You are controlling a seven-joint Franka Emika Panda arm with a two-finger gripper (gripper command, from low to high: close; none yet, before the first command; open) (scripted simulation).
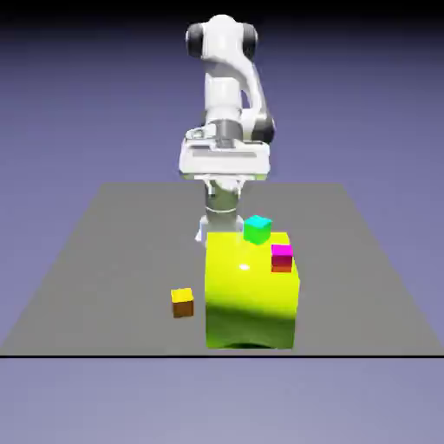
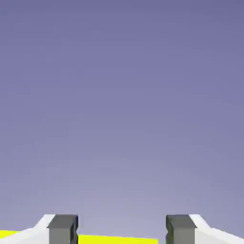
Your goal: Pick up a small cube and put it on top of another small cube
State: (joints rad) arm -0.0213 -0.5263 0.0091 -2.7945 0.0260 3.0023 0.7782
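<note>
Descending off-centre, the gripper, jaws parted and empty, could clip the big block, 3 o'clock from the small cube

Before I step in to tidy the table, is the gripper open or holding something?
Gripper: open, nothing between its fingertips.

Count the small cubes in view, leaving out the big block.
3. The yellow-and-orange one is left of the big block in the exterior view; the teal and magenta ones appear over its upper part. More may be hidden behind the block.
</note>
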